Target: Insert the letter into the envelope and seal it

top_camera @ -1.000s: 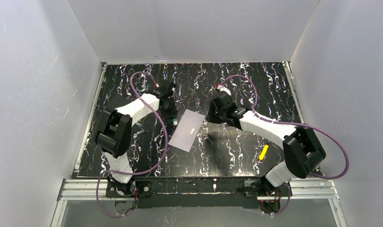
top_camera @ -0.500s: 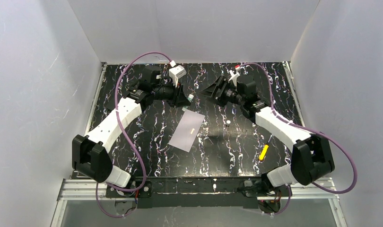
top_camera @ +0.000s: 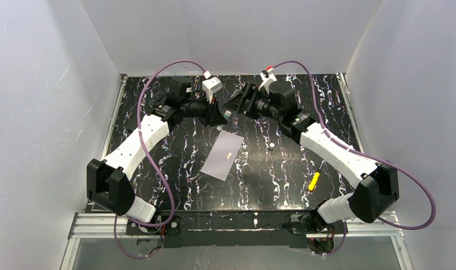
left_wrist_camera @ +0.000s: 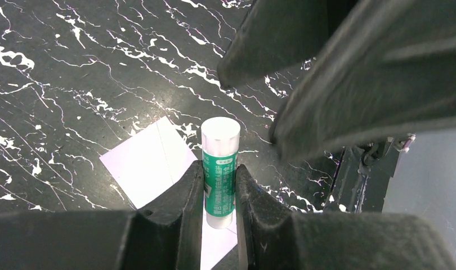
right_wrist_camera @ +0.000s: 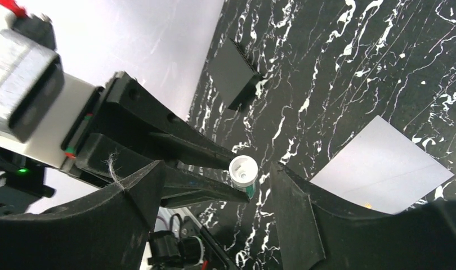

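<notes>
Left gripper (left_wrist_camera: 219,185): jaws closed on a green-labelled glue stick (left_wrist_camera: 220,135), clamped at the lower part of the tube, with the white end standing clear beyond the fingertips. Seen from above, it sits at upper centre of the frame, tip pointing right.

Right gripper (right_wrist_camera: 217,167): jaws wide apart, nothing held. In the right wrist view the white end of the glue stick lies between the two fingers (right_wrist_camera: 293,214), nearer the right-hand one and touching neither. In the top view it sits at upper centre, meeting the left gripper tip to tip.

Envelope (top_camera: 221,156): pale lavender, flat on the table (top_camera: 282,169), tilted, at centre of the top view. It lies below both grippers in that frame and apart from them, touched by neither. In the left wrist view it appears at lower centre, behind and under the held glue stick; in the right wrist view, at right of centre past the right-hand finger.

Yellow object (top_camera: 314,181): small, on the table at lower right of the top view, well apart from the envelope.

Black block (right_wrist_camera: 234,73): on the table, upper centre of the right wrist view.
</notes>
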Robot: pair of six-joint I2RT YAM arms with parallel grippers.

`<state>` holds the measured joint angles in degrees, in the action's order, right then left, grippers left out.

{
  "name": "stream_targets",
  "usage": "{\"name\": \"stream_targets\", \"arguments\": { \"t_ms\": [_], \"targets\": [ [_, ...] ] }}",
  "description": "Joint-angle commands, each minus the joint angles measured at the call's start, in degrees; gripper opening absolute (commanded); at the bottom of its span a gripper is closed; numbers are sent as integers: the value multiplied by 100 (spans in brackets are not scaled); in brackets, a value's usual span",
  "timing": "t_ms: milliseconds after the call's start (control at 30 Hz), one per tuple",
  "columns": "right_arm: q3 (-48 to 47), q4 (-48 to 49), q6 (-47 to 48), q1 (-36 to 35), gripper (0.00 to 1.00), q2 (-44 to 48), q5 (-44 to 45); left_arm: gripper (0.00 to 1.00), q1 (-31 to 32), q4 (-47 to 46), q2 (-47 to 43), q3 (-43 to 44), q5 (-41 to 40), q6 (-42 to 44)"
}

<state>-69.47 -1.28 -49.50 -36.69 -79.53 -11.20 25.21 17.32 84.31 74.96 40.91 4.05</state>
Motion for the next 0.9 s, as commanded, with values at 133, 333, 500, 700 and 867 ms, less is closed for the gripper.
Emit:
{"name": "stream_targets", "arguments": {
  "t_ms": [133,333,500,700,867],
  "targets": [
    [-642,-583,619,-369,66,-353,740,0,-25,12,-139,174,170,-113],
    [-616,-568,519,-401,43,-432,582,0,-34,-135,-167,125,270,-234],
    [-502,-393,385,-401,17,-279,579,0,-89,-263,-204,79,390,-449],
    [-370,-65,425,-392,17,-210,37,0,-266,-314,-215,134,659,-933],
    [-243,6,309,-392,43,-203,67,0,-278,-479,-274,57,607,-950]
  ]
}}
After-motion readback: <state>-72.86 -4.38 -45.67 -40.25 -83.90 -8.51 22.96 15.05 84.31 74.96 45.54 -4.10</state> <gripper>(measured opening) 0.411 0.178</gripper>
